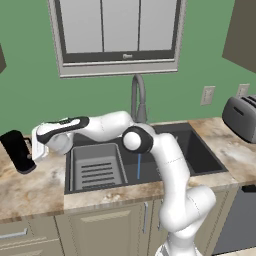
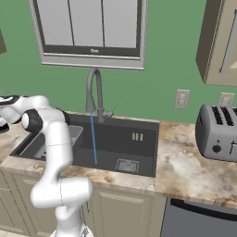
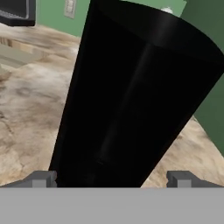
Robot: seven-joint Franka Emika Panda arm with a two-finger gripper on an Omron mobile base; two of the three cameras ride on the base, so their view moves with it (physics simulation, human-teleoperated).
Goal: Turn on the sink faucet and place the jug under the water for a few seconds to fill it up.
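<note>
jug point(image 3: 131, 100): black, smooth, flared rim, tilted on the counter point(image 1: 35, 187)
gripper point(image 3: 111, 177): spread wide; 2 fingertips flank the jug

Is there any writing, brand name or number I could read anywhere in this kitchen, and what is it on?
No text here can be read.
Window frame: a small pale mark on the dark lower bar, too blurred to read.
Toaster: a round knob and a lever, no legible label.
Jug: plain black, no marking.
Wall outlets: no lettering visible.
</note>
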